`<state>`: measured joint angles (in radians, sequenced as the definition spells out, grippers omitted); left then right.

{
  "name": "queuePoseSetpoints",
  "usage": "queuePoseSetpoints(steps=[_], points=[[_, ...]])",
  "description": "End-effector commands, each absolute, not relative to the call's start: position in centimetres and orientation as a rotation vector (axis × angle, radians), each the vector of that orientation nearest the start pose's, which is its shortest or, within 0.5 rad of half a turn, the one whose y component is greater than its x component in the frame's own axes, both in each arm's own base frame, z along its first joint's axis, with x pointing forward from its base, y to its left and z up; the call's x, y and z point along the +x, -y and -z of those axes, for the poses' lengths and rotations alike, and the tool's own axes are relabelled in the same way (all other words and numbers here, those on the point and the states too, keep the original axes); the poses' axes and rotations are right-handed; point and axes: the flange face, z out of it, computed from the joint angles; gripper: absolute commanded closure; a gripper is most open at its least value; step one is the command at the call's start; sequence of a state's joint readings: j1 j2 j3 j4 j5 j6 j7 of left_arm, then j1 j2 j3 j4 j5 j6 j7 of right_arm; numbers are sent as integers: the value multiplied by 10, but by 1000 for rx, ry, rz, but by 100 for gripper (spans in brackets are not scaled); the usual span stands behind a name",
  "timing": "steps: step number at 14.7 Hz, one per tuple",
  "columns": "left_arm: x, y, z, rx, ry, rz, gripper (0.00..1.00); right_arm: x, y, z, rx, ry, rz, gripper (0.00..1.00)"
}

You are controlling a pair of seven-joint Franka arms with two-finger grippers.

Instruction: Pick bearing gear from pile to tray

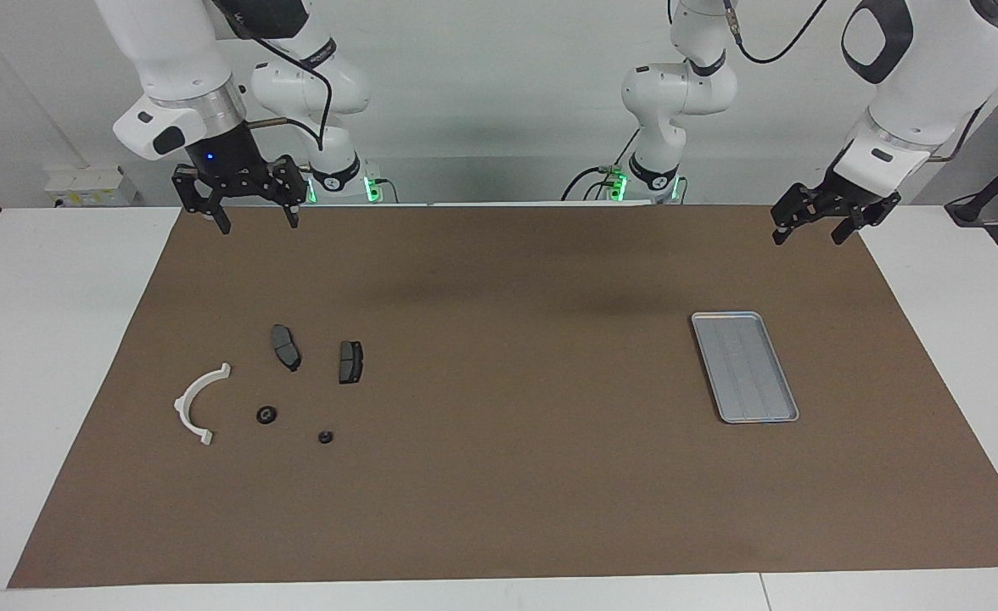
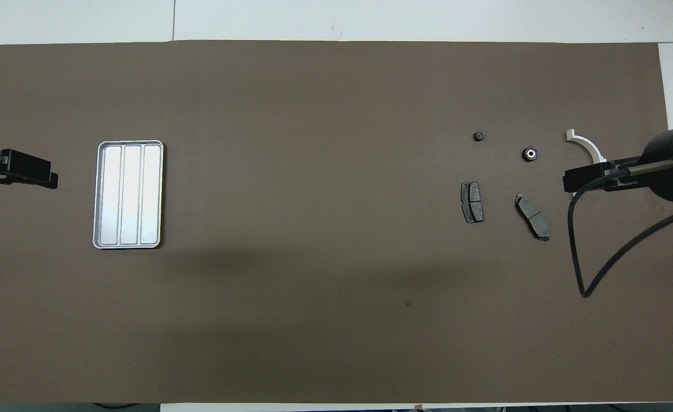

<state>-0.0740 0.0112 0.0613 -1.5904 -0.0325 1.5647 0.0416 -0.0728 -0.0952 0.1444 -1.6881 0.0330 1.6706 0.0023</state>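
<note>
Where the white tabletop (image 1: pixel 58 356) carries a broad brown mat (image 1: pixel 516 475), we see a plain pale wall (image 1: pixel 499 102) rising at the robots' end.

Toward the right arm's end of the mat lies the pile: a white plastic half-ring (image 1: pixel 198 404), two dark grey brake pads (image 1: pixel 285 346) (image 1: pixel 350 361) lying a little nearer to the robots, and two tiny black round pieces (image 1: pixel 266 415) (image 1: pixel 325 438), all apart from one another. The larger round piece shows a pale centre in the overhead view (image 2: pixel 530 153). Well apart, toward the left arm's end, sits the shallow silver-grey metal tray with lengthwise ridges (image 1: pixel 783 414), holding nothing.

The right pincer (image 1: pixel 255 217) hangs over the right arm's end of the mat, pointing down, its fingers spread wide and gripping nothing. The left pincer (image 1: pixel 811 230) hangs over the mat's other end, also pointing down and spread (and likewise with nothing in it); that arm waits.

From overhead, the right arm's black wrist (image 2: pixel 594 178) covers one end of the half-ring (image 2: pixel 585 146), and the left pincer (image 2: pixel 44 178) is cut off at the frame's edge. We cannot tell which of the round pieces is the bearing gear.
</note>
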Motion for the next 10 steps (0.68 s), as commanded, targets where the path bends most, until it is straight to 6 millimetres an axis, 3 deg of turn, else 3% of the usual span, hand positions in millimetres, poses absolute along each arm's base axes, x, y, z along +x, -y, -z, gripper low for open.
queuePoseSetpoints(steps=[1,10], points=[[551,12,-613,-3179,-98,-65,0,535,-41,-635,-3086,103,193,0],[551,12,-613,-3180,-98,-67,0,532,-44,-632,-3087,116,165,0]])
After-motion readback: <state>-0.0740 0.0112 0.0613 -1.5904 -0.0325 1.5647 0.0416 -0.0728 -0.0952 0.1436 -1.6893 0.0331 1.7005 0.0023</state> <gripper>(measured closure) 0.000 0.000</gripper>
